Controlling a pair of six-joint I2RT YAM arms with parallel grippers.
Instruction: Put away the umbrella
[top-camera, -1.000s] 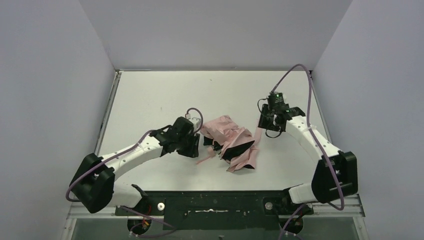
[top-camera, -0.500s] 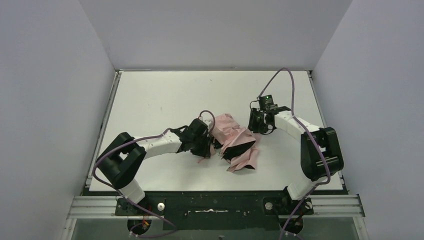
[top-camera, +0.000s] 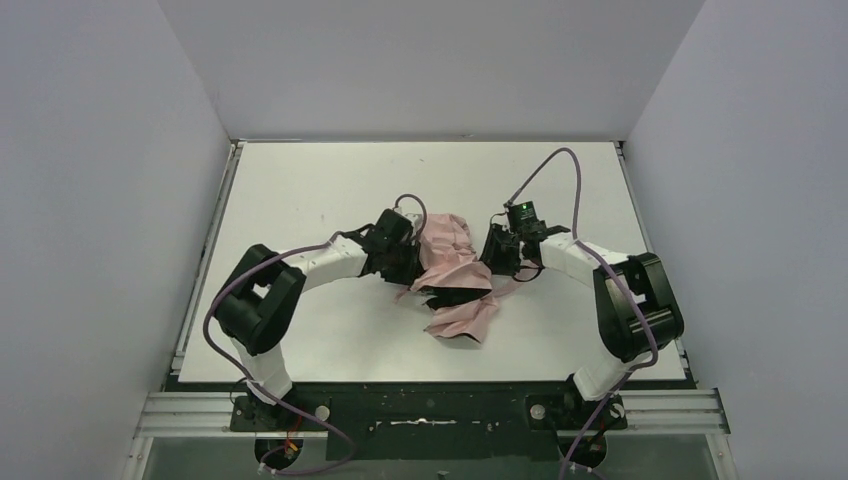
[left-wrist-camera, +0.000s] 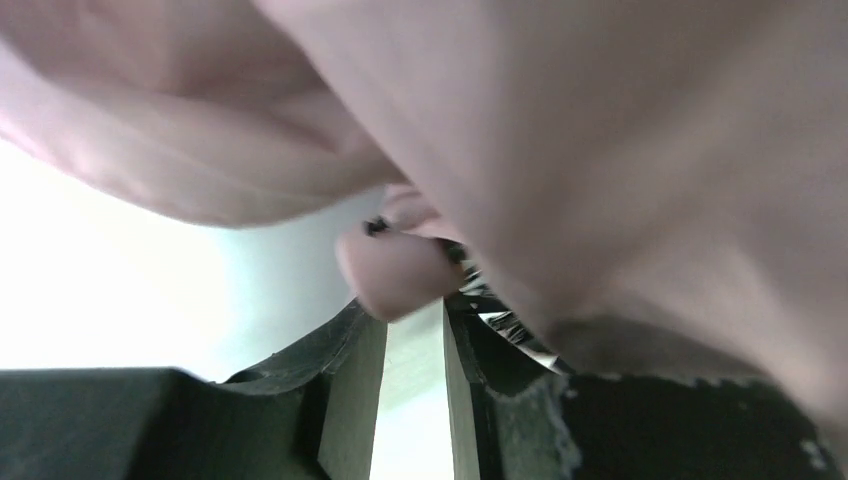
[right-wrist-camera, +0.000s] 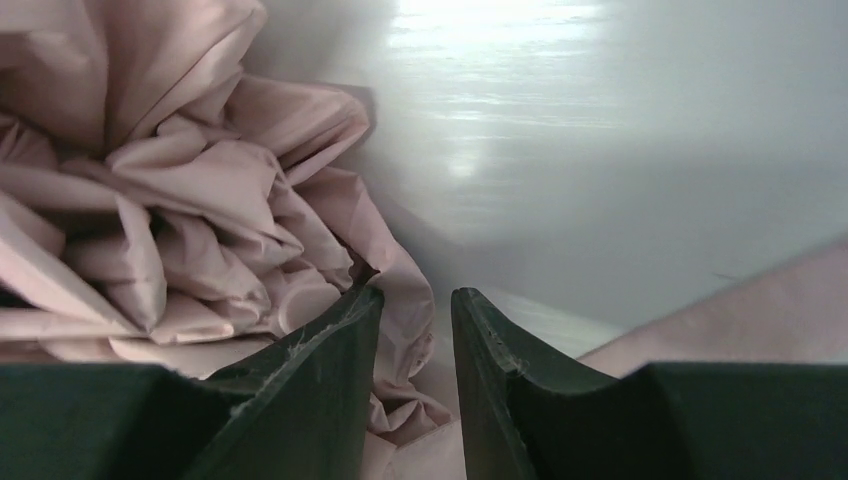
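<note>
Left gripper (left-wrist-camera: 415, 325): jaws a narrow slit apart, pink nub (left-wrist-camera: 395, 275) at the tips at 12 o'clock. Can't tell if it's pinched. Right gripper (right-wrist-camera: 415, 305): narrow gap, pink fabric showing in it, grip also unclear. Umbrella (top-camera: 455, 275) lies crumpled mid-table (top-camera: 300, 190), left gripper against its 9 o'clock side, right gripper at 2 o'clock.

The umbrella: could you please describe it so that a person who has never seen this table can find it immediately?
Look at the white table; near its middle, between the left gripper and the right gripper, lies the umbrella. It is a crumpled heap of pale pink cloth with black showing in the folds, the only soft, pink thing there.
</note>
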